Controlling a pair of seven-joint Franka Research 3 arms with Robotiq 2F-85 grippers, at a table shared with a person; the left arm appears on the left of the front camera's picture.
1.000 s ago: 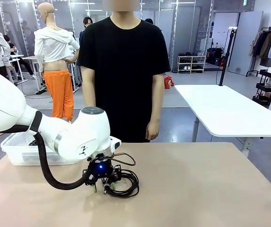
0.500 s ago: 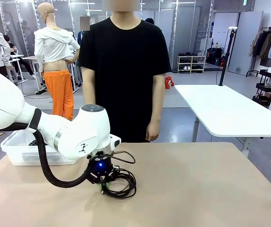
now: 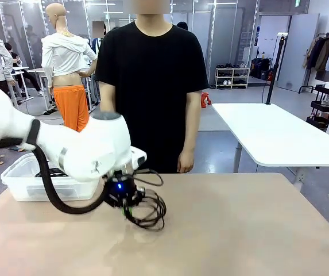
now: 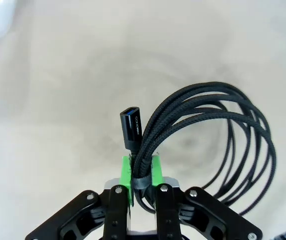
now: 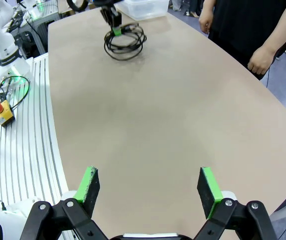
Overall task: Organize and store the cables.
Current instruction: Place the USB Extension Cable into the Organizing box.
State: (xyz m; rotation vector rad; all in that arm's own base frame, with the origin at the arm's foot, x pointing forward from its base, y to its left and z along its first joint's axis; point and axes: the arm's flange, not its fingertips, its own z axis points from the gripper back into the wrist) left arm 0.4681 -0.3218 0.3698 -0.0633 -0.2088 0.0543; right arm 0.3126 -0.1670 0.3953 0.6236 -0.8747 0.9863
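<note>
Left tool (image 4: 143, 172) pinched on bound neck of black braided cable coil (image 4: 217, 135), loops hanging clear of beige tabletop (image 3: 239, 230) | right tool (image 5: 150, 187) spread, idle | step: carry to clear plastic bin (image 3: 20, 178) behind tool | tip: lift loops over rim, avoid snagging.

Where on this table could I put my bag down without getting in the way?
The table's right half is bare, from the coiled cable across to the open right gripper. It is crowded at the left: the left gripper, shut on the cable, works beside the clear bin.
</note>
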